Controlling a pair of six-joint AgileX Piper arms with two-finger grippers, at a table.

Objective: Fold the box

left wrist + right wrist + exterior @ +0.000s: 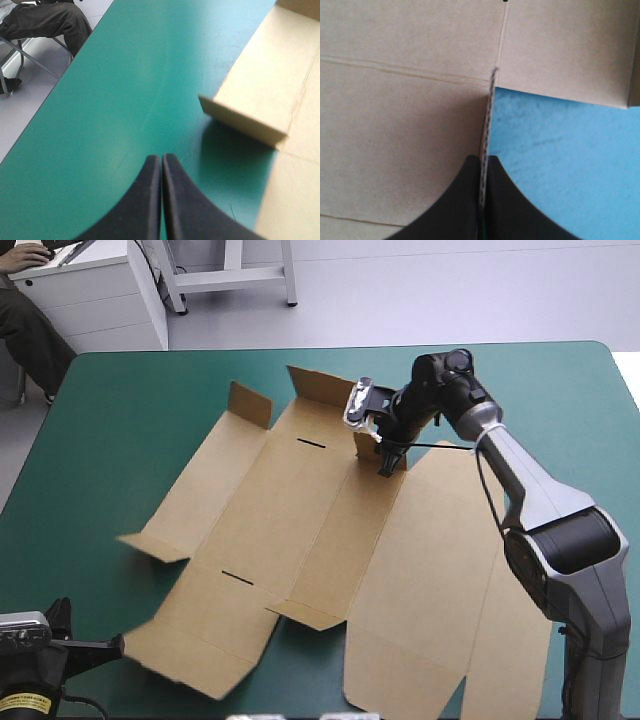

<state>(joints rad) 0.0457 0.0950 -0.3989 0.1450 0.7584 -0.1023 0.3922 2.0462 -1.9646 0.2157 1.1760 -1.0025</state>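
Observation:
The brown box (pixel 300 530) lies as a cut sheet spread across the middle of the teal-green table, several small flaps tilted up at its edges. My right gripper (pixel 387 462) stands over the sheet's far middle, shut on a small raised flap (pixel 366 444). In the right wrist view the flap's thin edge (pixel 487 125) runs up from between the black fingers (pixel 465 200), brown board beside it. My left gripper (pixel 112 645) hangs still above the near left corner, shut and holding nothing; the left wrist view has its fingertips (pixel 162 159) over bare cover, a raised flap (pixel 242 120) just ahead.
The table's left edge (pixel 45 100) runs close beside my left gripper. Bare teal-green cover (pixel 560 400) lies to the far right and along the far edge of the table.

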